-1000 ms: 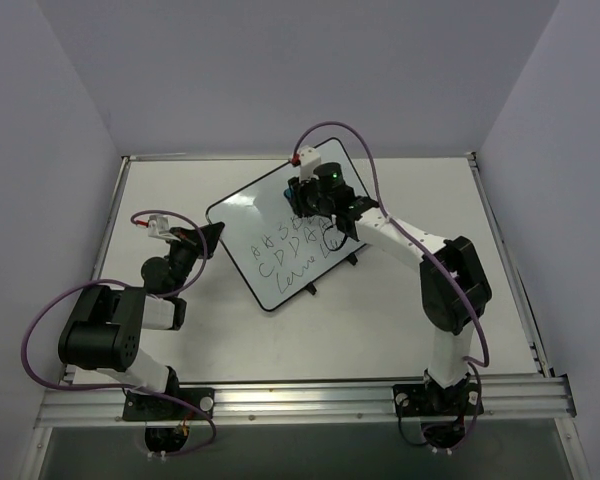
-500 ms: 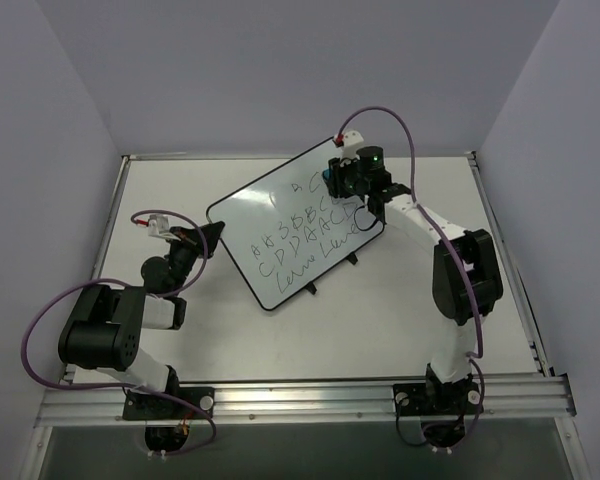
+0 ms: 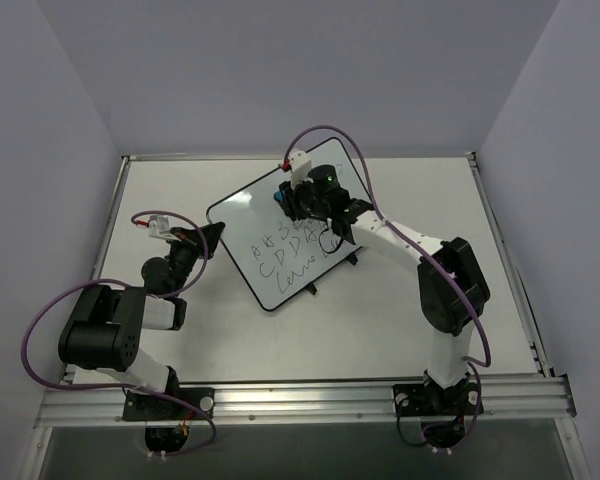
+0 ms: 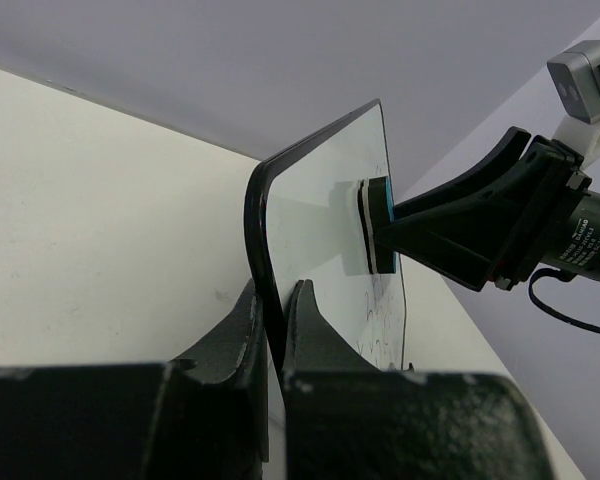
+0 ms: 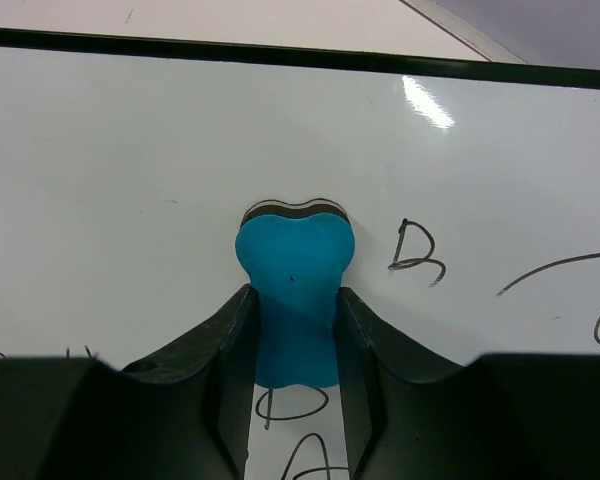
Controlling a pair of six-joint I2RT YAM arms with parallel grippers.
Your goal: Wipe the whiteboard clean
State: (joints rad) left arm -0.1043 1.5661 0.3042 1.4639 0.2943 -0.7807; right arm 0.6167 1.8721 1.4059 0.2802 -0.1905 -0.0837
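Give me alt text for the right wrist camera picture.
The right gripper clamps a blue eraser pressed against the whiteboard. Black handwritten letters sit right of it and below; the board's black frame crosses the top.

White rectangular surface (image 3: 400,310), metal rail (image 3: 300,400) along its near edge. On it sits the whiteboard (image 3: 242,222), skewed diagonally, middle to back (can't tell if it lies fully flat). Its two black clips (image 3: 311,291) stick out from the near long edge over the bare surface.
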